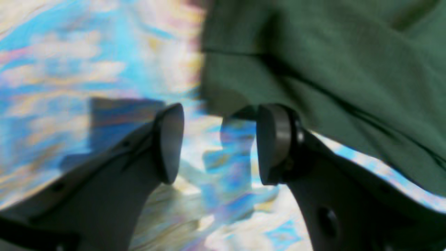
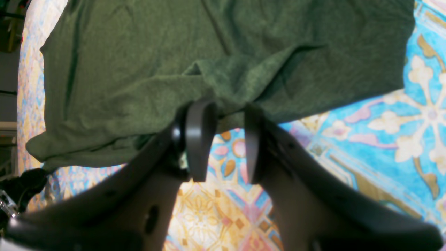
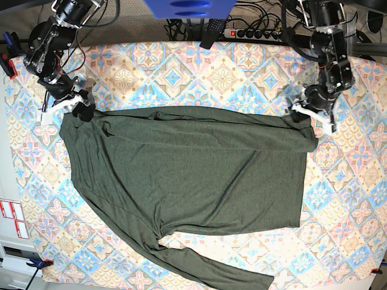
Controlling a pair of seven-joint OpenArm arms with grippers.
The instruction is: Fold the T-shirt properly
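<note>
We keep the shirt [image 3: 193, 175] flat on the patterned cloth [image 3: 175, 66], far edge folded over and one sleeve trailing at the near edge. Our left gripper [image 1: 217, 143] and right gripper [image 2: 223, 139] sit at the folded edge's corners, jaws apart, holding nothing.

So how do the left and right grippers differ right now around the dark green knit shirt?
The left gripper has its jaws spread wider than the right gripper. The left sits beside the dark green knit shirt's edge, over the patterned tablecloth; the right's tips meet the shirt's edge. Both are open, holding nothing.
</note>
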